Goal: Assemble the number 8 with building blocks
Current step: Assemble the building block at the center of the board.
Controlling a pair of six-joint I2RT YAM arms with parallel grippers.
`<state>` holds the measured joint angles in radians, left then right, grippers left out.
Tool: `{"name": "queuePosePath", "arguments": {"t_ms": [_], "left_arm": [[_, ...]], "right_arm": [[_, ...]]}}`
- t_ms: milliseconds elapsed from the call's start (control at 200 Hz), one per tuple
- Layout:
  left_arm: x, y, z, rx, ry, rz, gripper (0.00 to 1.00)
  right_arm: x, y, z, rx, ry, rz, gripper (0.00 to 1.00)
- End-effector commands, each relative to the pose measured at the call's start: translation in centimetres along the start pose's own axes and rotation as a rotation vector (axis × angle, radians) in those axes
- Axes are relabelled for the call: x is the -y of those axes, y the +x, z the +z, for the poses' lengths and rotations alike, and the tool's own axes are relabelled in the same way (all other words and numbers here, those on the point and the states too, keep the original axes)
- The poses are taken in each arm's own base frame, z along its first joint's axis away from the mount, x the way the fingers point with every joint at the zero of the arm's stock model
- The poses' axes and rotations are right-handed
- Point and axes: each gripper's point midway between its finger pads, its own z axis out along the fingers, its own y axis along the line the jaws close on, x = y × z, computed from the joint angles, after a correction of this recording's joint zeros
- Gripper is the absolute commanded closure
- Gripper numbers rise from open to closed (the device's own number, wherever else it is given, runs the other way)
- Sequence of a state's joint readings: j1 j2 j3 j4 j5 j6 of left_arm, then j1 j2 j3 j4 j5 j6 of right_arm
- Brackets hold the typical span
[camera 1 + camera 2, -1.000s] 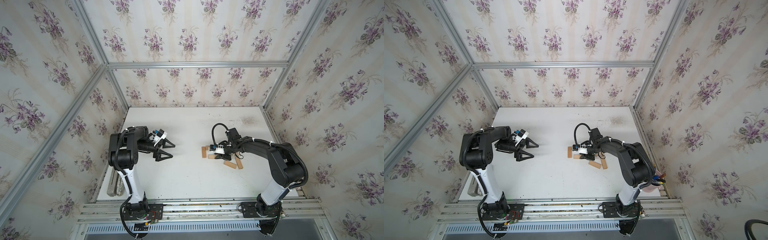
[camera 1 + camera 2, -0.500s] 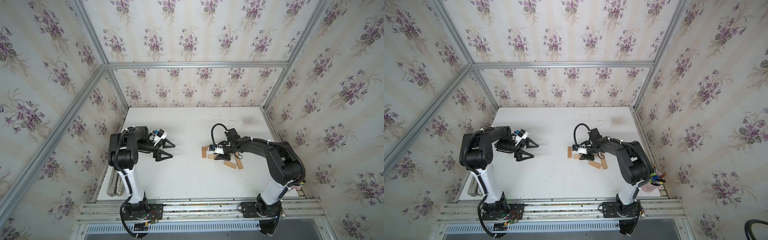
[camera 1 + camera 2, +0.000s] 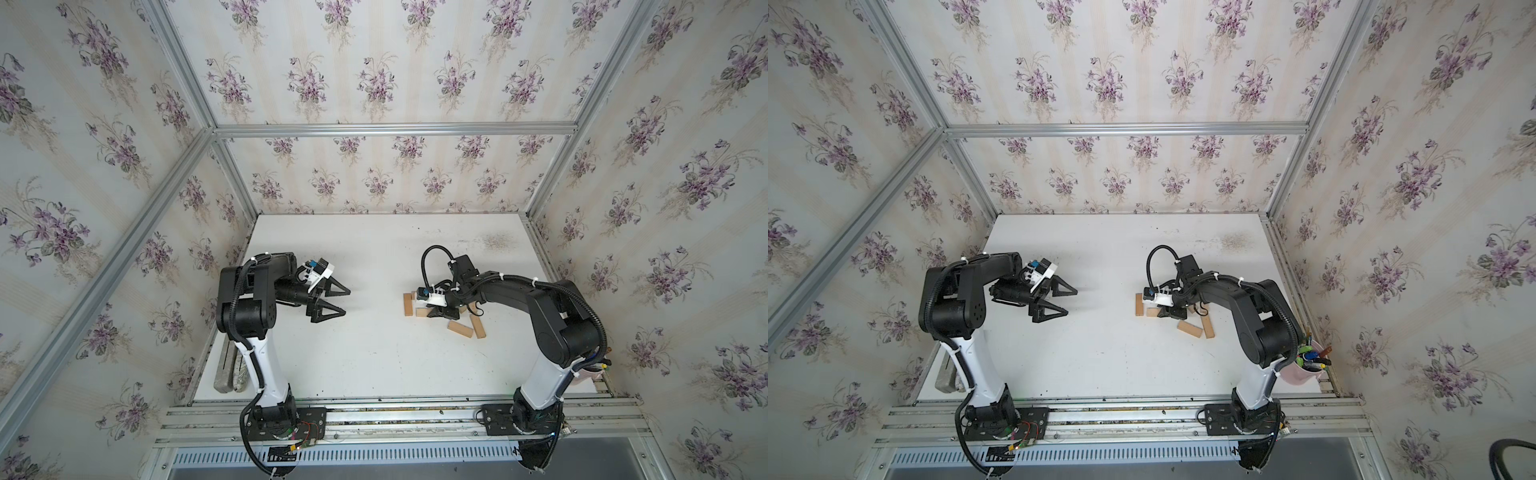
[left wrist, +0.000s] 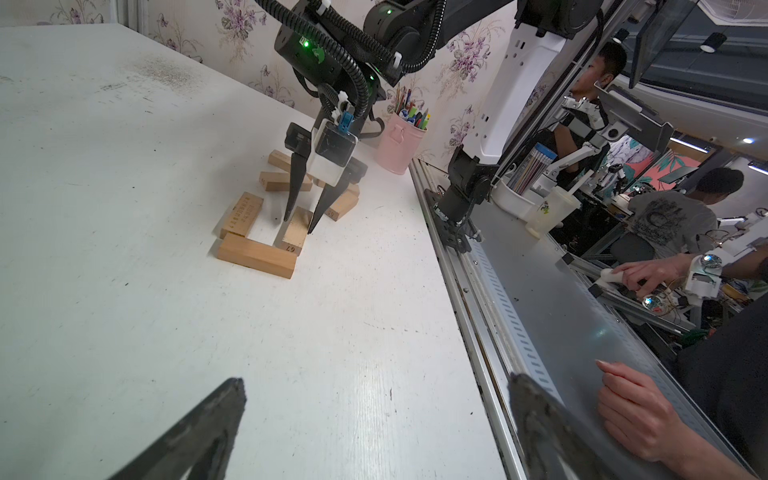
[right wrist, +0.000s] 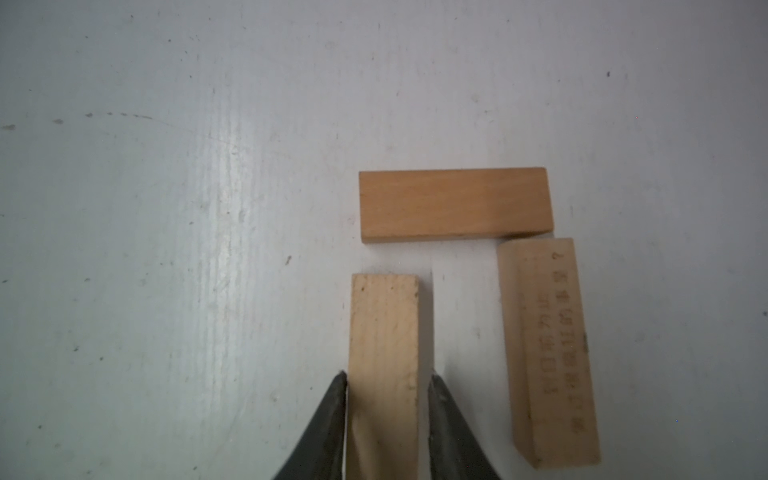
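Just right of the middle of the worktop (image 3: 374,365), about halfway between its far and near edges, my right claw (image 5: 386,378) is closed on the near block (image 5: 384,332), with a finger against each long side while the block lies flat on the surface. I hold it low and by its back end so that its free end can be steered up to the crossbar block (image 5: 455,203); a narrow gap separates the two. The printed block (image 5: 548,353) lies parallel on the far side, its end up against the crossbar. Together the three make one open-ended loop of the number 8 (image 3: 409,305). I judge this a squaring-up grip rather than a carry, since the block's whole underside sits on the worktop. The rest of the building blocks (image 3: 460,328) lie scattered just behind my wrist, nearer the right edge, handy for the next segments. My left claw (image 3: 332,301) hangs over the left half with its jaws wide apart and empty, well apart from the blocks, I think to keep out of the way.
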<state>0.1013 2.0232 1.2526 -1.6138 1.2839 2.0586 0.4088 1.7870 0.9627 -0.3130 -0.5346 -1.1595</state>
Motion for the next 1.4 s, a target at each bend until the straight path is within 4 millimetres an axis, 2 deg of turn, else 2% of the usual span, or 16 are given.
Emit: {"name": "queuePosePath", "arguments": {"t_ms": [0,170,525,1394], "left_arm": [[1.69,-1.27,-0.09,0.034,0.032,0.223,0.00],[1.68,-1.25,-0.10,0.033,0.032,0.221,0.00],[1.68,-1.26,-0.11,0.033,0.032,0.223,0.01],[1.69,-1.25,-0.08,0.033,0.033,0.222,0.00]], "right_arm": [[-0.64,-0.23,0.24,0.008,-0.030,-0.018,0.69],[-0.72,-0.26,0.46,0.002,-0.035,-0.026,0.68],[-0.49,-0.65,0.65,0.014,-0.041,-0.029,0.73],[-0.65,-1.03,1.01,0.011,-0.048,-0.034,0.73]]}}
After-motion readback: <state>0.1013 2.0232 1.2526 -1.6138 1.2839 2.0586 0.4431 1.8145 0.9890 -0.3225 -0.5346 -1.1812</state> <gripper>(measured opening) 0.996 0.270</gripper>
